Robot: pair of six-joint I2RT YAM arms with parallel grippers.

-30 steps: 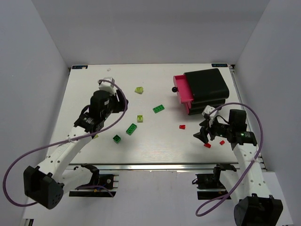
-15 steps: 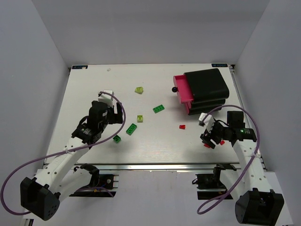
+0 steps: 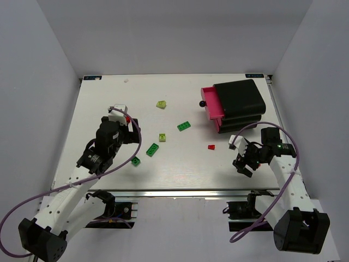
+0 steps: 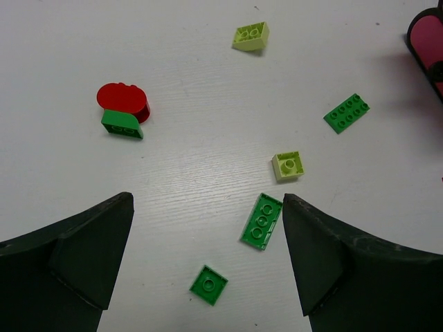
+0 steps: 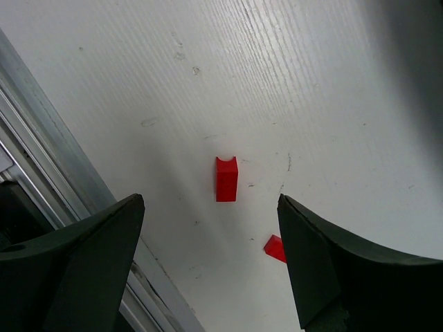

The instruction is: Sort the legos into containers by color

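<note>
My left gripper point(image 3: 130, 131) is open and empty above the table's left half point(image 4: 206, 200). In its wrist view a small dark green square brick point(image 4: 208, 284) lies between the fingers and a green plate point(image 4: 261, 220) lies by the right finger. Ahead lie a lime brick point(image 4: 287, 166), a green plate point(image 4: 346, 113), another lime brick point(image 4: 250, 36) and a red round piece point(image 4: 123, 102) touching a green brick point(image 4: 122, 124). My right gripper point(image 3: 243, 161) is open point(image 5: 211, 200) over a red brick point(image 5: 225, 178). A second red brick point(image 5: 275, 247) shows by its right finger.
The black drawer stack point(image 3: 240, 103) stands at the back right with its top magenta drawer point(image 3: 211, 106) pulled open. Another red brick point(image 3: 211, 147) lies left of my right gripper. The table's metal front edge point(image 5: 41, 138) runs close to my right gripper.
My left arm has pulled back toward the near left. My right gripper has turned and come down over the two red bricks, now covering them in the top view.
</note>
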